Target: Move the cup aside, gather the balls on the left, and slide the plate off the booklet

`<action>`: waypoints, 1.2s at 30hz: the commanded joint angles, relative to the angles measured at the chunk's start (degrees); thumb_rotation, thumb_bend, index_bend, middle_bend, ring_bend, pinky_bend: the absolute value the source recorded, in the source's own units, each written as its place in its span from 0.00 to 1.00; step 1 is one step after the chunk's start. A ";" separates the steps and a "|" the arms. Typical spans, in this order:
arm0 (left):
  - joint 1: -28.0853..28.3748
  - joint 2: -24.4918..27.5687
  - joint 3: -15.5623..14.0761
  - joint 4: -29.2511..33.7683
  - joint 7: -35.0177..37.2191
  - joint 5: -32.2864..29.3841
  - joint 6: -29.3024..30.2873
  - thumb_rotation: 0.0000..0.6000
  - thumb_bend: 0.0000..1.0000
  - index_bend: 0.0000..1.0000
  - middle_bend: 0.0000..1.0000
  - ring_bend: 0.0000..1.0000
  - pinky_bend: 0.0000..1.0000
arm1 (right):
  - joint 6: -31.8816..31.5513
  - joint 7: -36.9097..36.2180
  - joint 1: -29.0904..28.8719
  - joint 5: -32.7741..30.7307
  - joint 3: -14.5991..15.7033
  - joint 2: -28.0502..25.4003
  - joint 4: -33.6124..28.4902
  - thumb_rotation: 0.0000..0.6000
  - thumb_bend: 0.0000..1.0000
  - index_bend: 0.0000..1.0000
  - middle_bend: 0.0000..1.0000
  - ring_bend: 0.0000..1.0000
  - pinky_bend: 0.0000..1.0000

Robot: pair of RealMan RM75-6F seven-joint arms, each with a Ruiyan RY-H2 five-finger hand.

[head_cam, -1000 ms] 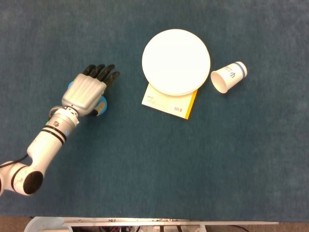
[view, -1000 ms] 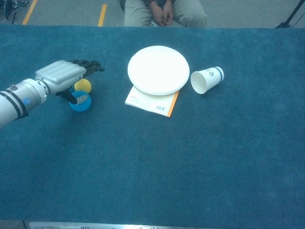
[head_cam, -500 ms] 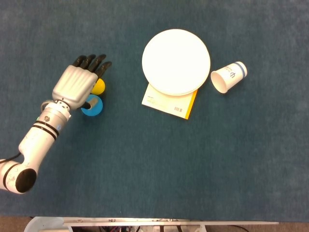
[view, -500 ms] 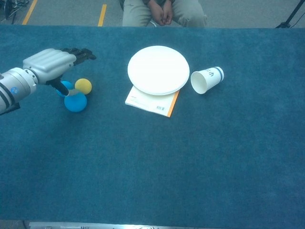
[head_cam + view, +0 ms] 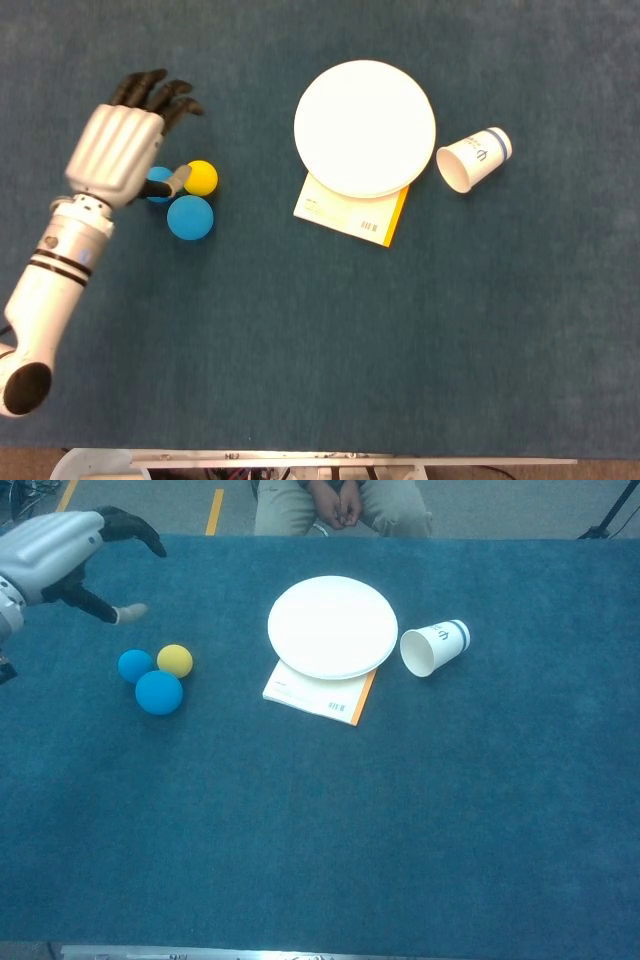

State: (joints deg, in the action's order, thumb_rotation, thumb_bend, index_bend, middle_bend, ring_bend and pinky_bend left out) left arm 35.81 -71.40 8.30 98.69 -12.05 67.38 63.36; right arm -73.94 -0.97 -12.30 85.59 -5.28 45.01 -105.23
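Lifted off the balls [image 5: 158,677], left robot hand [image 5: 55,550] hovers above, empty.

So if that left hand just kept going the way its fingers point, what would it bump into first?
Probably nothing. The left hand points toward the table's far edge, raised above the cloth, with the balls behind its fingertips. That way looks free, though depth is hard to judge.

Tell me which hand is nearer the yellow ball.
Left. The left hand is raised just left of the yellow ball, holding nothing; the right hand is in neither view.
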 commanded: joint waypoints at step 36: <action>-18.92 13.52 -5.73 6.77 5.18 12.02 18.30 1.00 0.28 0.26 0.17 0.07 0.09 | 28.79 19.57 -25.51 1.99 -4.46 4.26 -9.80 1.00 0.17 0.27 0.36 0.22 0.33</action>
State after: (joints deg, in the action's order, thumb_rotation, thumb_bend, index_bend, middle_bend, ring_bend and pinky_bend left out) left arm 17.21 -58.00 2.77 105.62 -7.11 78.76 81.39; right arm -46.82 17.13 -36.49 88.83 -9.47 48.33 -114.70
